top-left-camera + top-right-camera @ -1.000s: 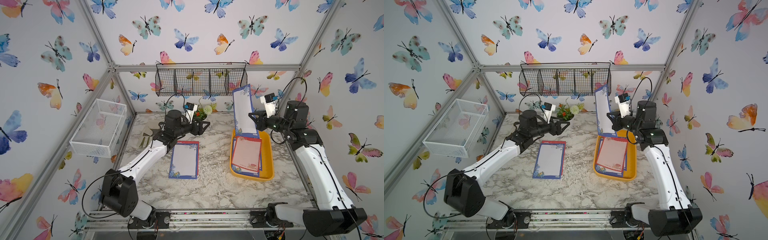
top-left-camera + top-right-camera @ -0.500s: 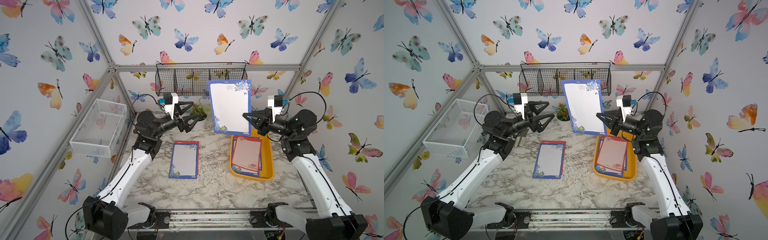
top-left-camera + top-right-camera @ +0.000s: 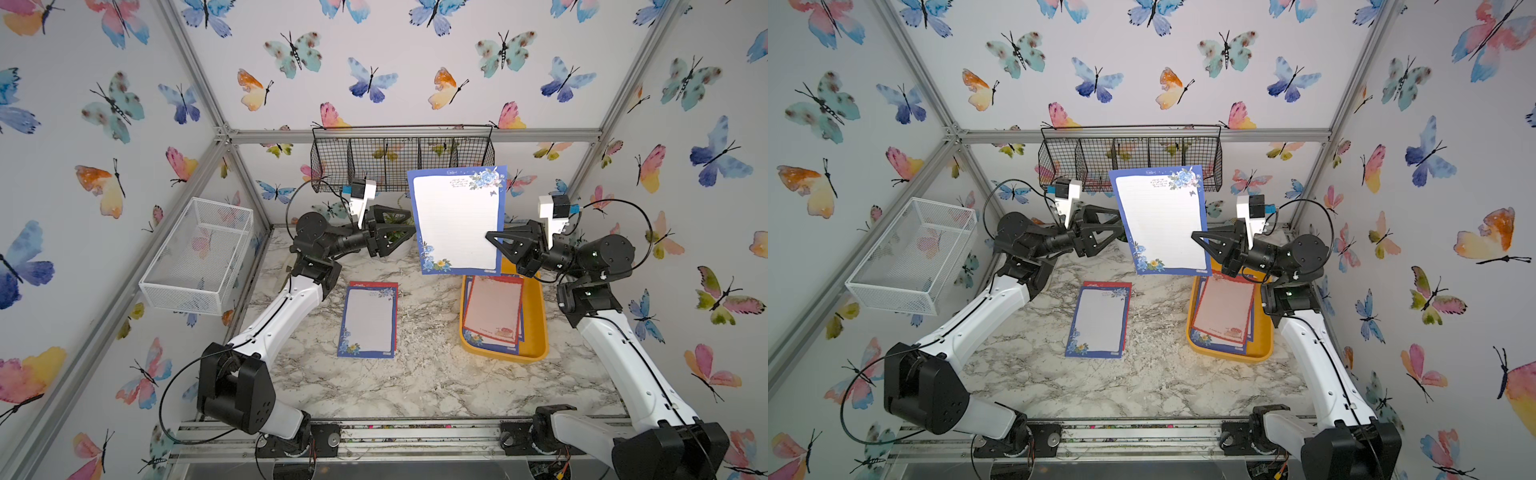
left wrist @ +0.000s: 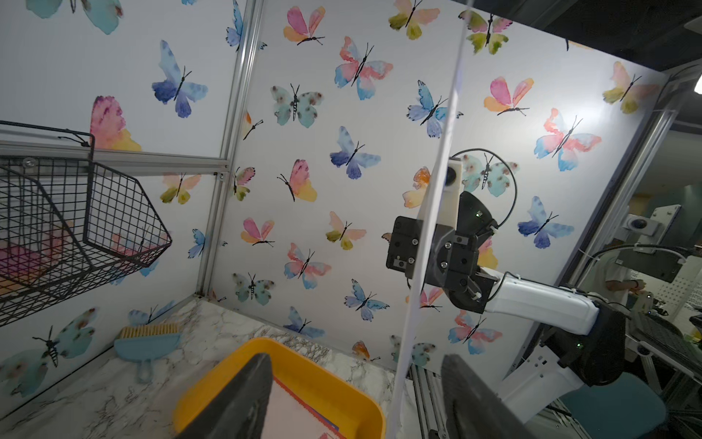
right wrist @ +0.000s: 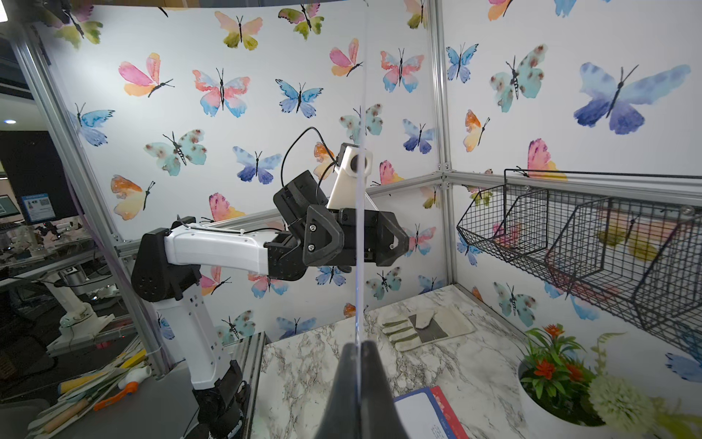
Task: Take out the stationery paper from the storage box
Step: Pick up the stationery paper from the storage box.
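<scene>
Right jaws clamping blue-bordered stationery sheet [image 3: 457, 220] mid-frame, left wrist view showing it edge-on between parted left jaws

Above the far edge of the marble counter [image 3: 415, 382] hangs a black wire basket [image 3: 401, 160]; a white mesh basket [image 3: 199, 253] hangs over its left edge. Potted flowers [image 5: 552, 370] stand at the far edge, a glove [image 5: 425, 327] lies near the far left corner, and a blue brush [image 4: 148, 342] lies in the far right corner.

The right gripper [image 3: 489, 237] has raised the blue-bordered sheet [image 3: 457, 220] from edge-on over the storage box [image 3: 536, 324] to face-on in mid-air, while the left gripper [image 3: 411, 226] has climbed higher over the table [image 3: 415, 386] and swung in to the sheet's free edge.
</scene>
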